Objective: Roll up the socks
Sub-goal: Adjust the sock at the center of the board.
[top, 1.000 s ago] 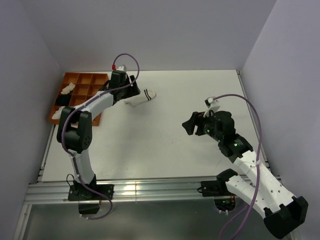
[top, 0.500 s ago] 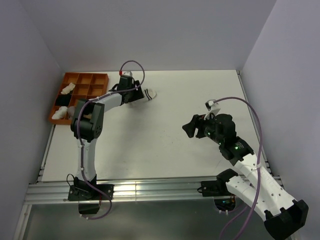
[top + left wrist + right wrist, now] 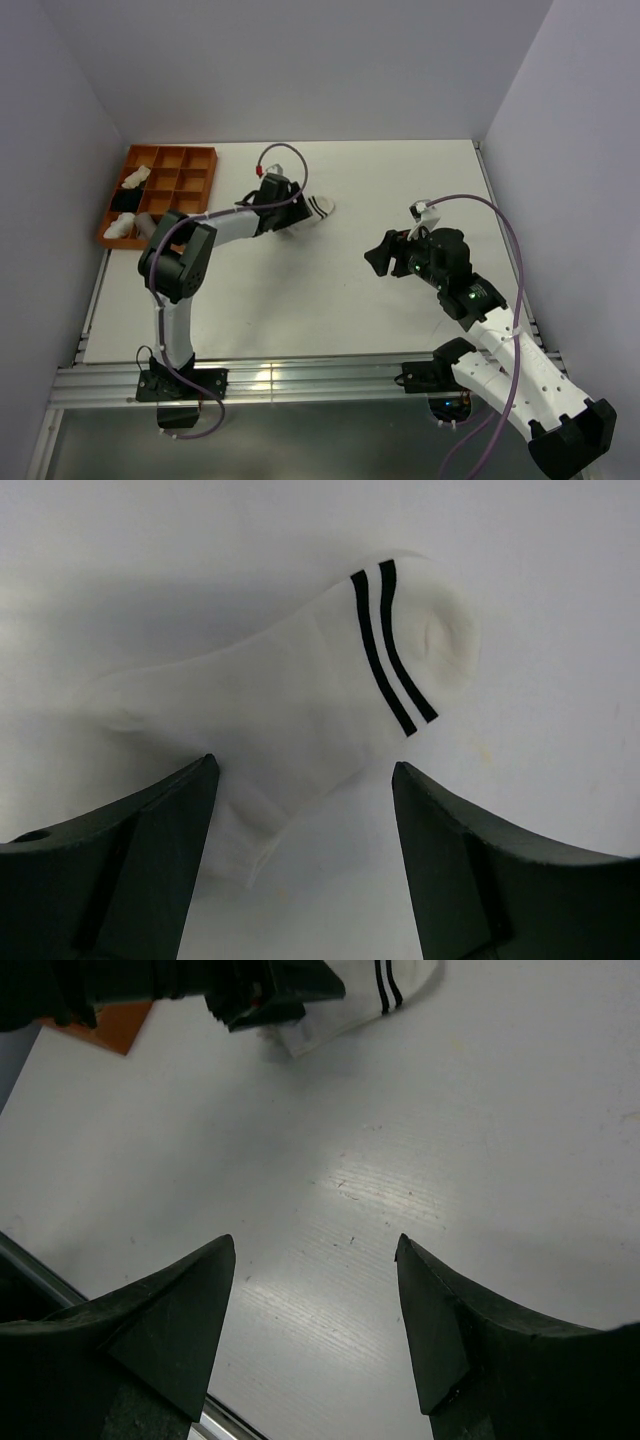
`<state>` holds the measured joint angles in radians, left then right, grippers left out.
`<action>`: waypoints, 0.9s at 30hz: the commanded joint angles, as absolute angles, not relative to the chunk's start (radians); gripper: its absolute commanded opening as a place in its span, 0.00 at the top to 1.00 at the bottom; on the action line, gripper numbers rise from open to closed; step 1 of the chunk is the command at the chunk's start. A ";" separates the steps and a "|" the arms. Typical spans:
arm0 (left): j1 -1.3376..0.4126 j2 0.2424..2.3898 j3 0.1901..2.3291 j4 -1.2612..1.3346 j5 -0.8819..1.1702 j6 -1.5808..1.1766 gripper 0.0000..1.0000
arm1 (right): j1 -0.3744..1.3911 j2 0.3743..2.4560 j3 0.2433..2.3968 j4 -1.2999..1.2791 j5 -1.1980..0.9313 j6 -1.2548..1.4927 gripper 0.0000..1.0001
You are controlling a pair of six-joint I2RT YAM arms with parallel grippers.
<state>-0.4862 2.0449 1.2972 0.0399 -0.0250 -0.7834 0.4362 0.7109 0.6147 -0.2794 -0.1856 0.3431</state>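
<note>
A short white sock with two dark stripes (image 3: 318, 209) lies flat on the white table, just right of my left gripper (image 3: 284, 203). In the left wrist view the sock (image 3: 300, 705) runs from upper right to lower left. Its lower end sits between the open fingers of the left gripper (image 3: 304, 766), and the left finger presses on it. My right gripper (image 3: 377, 256) hovers open over bare table at mid right, well apart from the sock. The right wrist view shows the right gripper (image 3: 315, 1242) open and empty, with the sock (image 3: 372, 998) far ahead at the top edge.
An orange compartment tray (image 3: 193, 151) stands at the table's back left, holding white bundles (image 3: 135, 178) and a black bundle (image 3: 124, 201). The left arm (image 3: 215, 228) stretches from the tray side toward the sock. Grey walls close in the table on three sides.
My left gripper has swung right and toward the near edge, away from the tray. The striped sock has shifted the same way with it. The right arm has barely moved.
</note>
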 commanded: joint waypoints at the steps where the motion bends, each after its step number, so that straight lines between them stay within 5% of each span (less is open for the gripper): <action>1: -0.624 1.984 1.186 -0.182 -0.037 -0.893 0.22 | 0.443 0.709 0.618 -0.258 -0.186 0.344 0.27; 13: -0.765 1.727 1.109 -0.232 -0.152 -0.951 0.21 | 0.463 0.814 0.610 -0.178 -0.189 0.422 0.34; 27: -0.648 1.387 0.936 -0.248 -0.147 -0.870 0.21 | 0.548 1.302 0.675 -0.029 -0.100 0.618 0.56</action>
